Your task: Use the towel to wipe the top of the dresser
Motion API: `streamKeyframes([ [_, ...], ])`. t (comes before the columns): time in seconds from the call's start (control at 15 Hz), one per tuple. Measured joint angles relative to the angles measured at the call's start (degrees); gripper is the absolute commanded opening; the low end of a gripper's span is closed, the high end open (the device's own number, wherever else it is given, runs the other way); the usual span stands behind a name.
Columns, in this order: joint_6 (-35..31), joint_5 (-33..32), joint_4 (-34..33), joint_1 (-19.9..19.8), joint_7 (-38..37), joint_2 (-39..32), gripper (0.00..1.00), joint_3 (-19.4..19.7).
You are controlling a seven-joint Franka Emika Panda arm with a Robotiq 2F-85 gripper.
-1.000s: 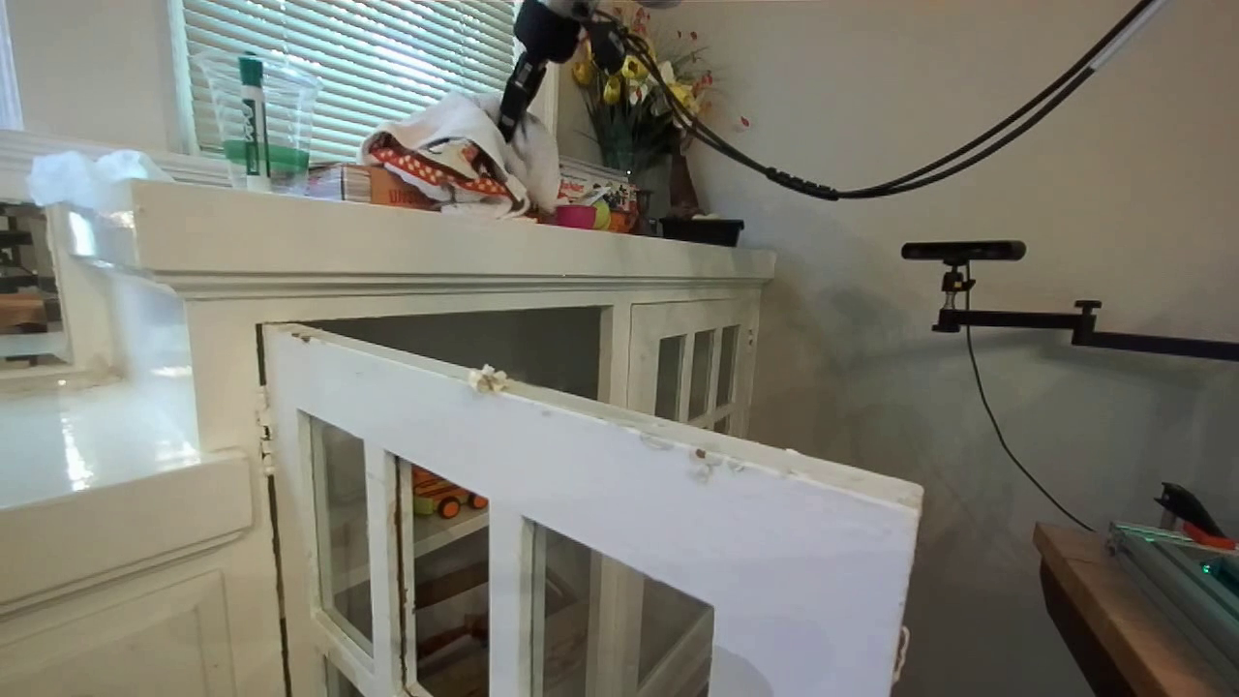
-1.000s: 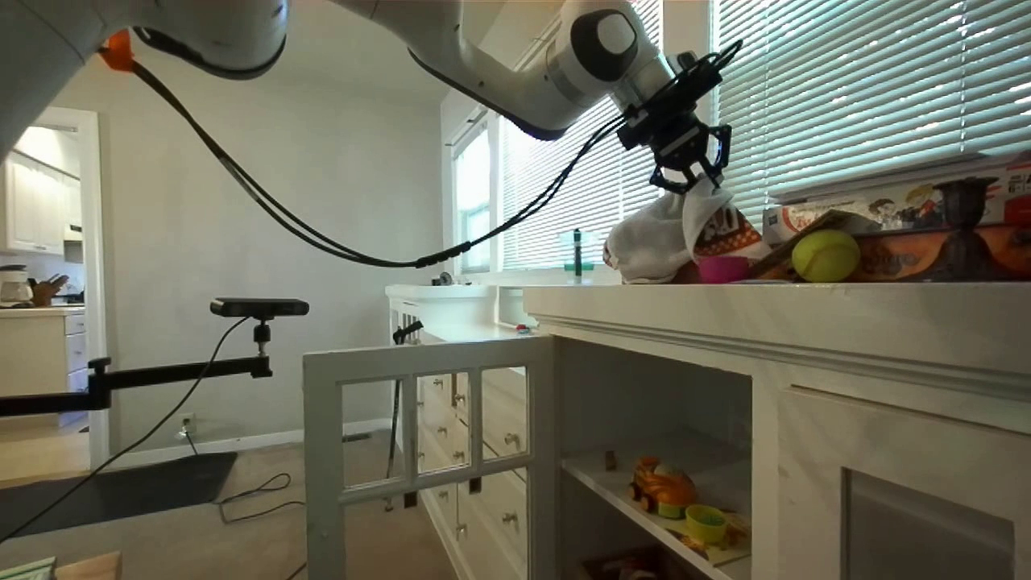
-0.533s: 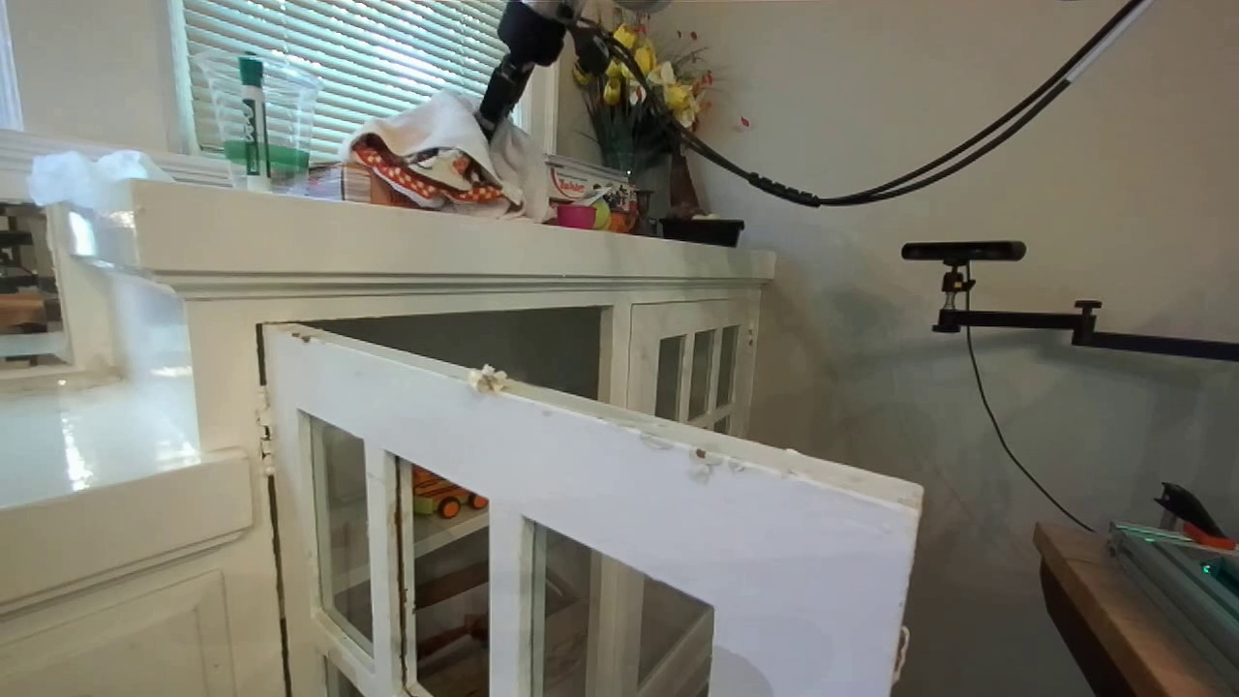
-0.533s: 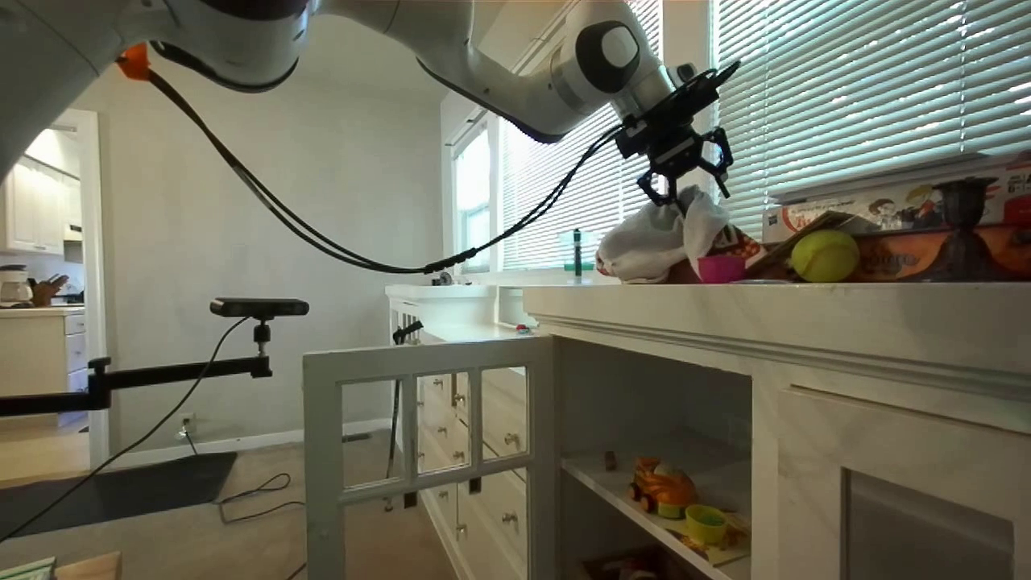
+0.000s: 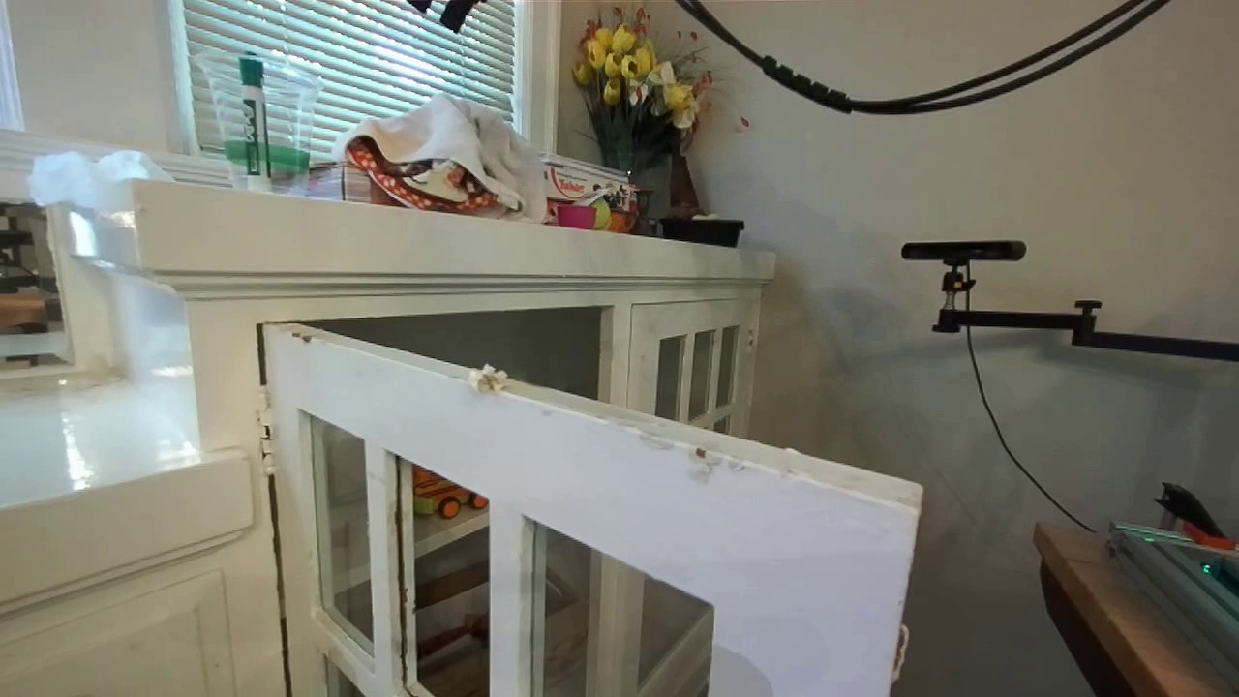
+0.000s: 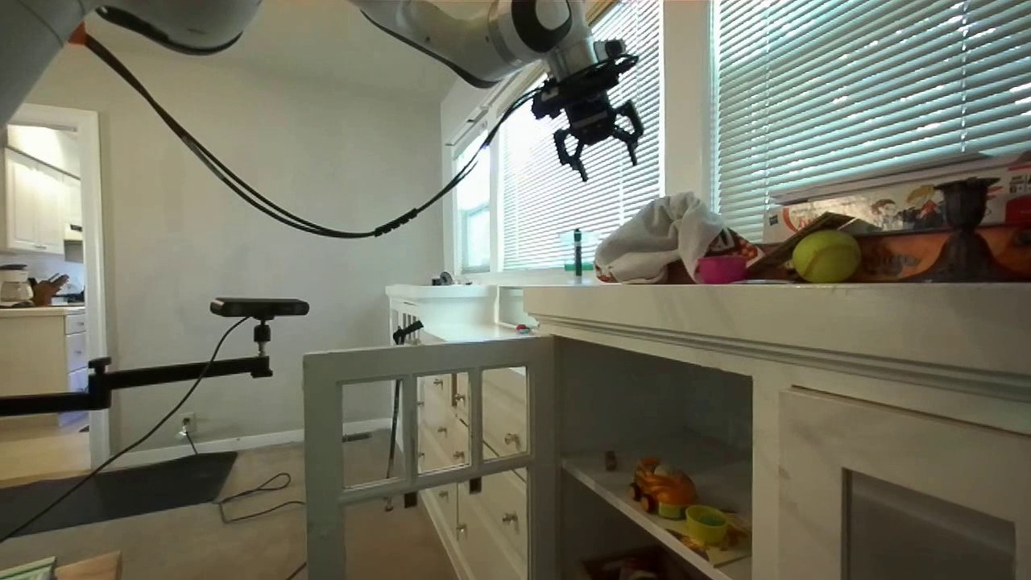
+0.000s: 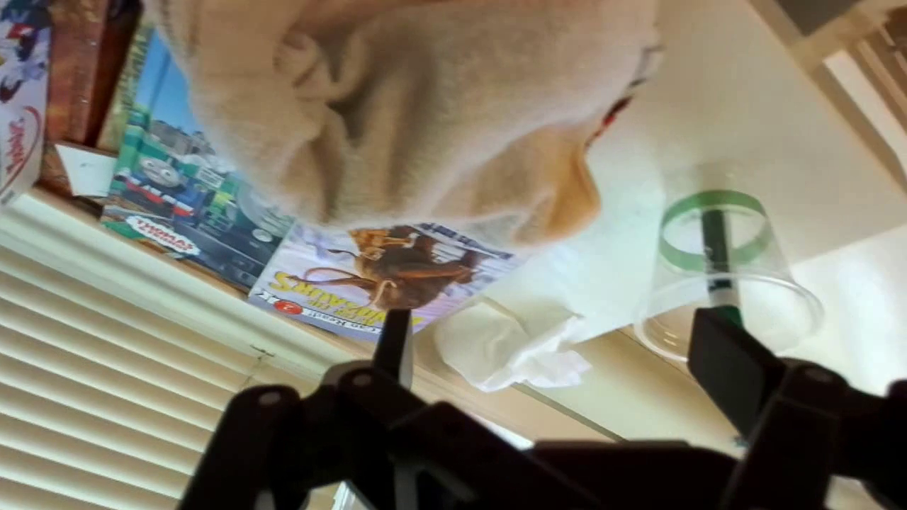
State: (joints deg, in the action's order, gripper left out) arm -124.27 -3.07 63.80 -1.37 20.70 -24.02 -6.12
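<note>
The towel (image 5: 465, 145), white with a red-orange patterned side, lies bunched in a heap on top of the dresser (image 5: 436, 232). Its pale cloth (image 7: 425, 106) fills the upper part of the wrist view, beyond the fingertips. My gripper (image 6: 609, 167) hangs in the air, higher than the towel and off to the side of it, apart from the cloth. In the wrist view the jaws stand wide apart with nothing held between them. Only a bit of the gripper shows at the top edge of an exterior view. What lies under the heap is hidden.
Beside the towel stand a clear cup with a green marker (image 7: 723, 248), a crumpled white tissue (image 7: 503, 347) and books (image 7: 205, 191). A pink cup (image 6: 722, 269), a tennis ball (image 6: 826, 256), a dark candlestick (image 6: 962, 217) and boxes share the top. Below, a cabinet door (image 5: 600, 465) hangs open.
The gripper has let go of the towel, opened wide, and moved up and away from it. The towel shifted slightly with the gripper, then settled into a lower heap.
</note>
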Motion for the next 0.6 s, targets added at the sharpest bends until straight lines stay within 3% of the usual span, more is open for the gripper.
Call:
streamKeyframes([
  [0.27,3.3,-0.4,2.0,2.3,-14.0,3.8,1.00,0.3],
  [0.6,7.8,-5.8,7.9,4.2,-30.4,9.0,1.00,1.9],
])
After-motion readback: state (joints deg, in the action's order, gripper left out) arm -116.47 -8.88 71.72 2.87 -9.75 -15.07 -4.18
